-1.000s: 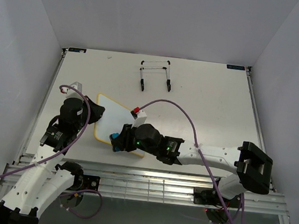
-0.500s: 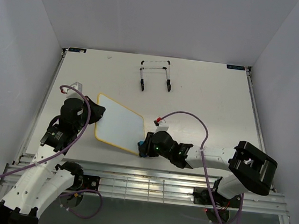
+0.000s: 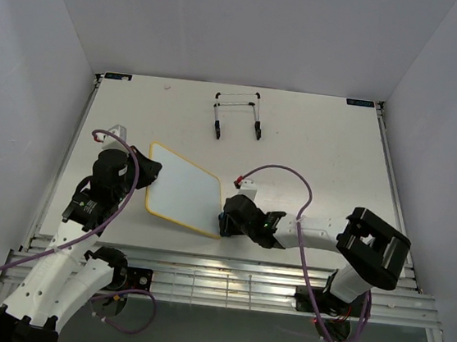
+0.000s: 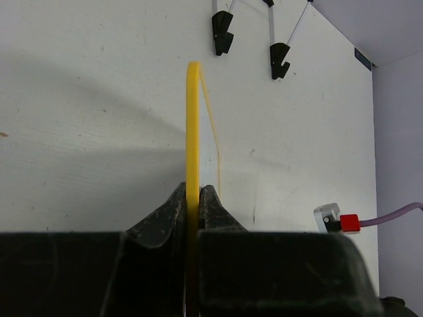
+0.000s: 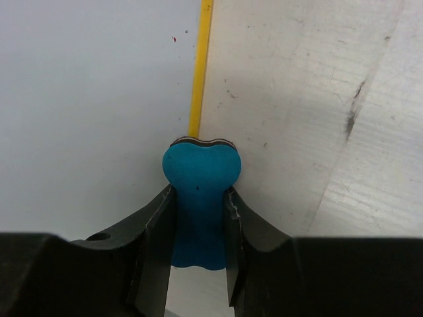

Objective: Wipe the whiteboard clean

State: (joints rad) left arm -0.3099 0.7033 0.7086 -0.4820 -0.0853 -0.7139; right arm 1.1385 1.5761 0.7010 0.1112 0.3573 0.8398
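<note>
White walls are enclosing the table, where the whiteboard is sitting at near left, its face looking almost clean. I am pinching its left frame edge in the left gripper, fingers closed, probably to steady it against wiping. Right gripper fingers are clamping the blue eraser at the board's right edge. No container is showing.
</note>
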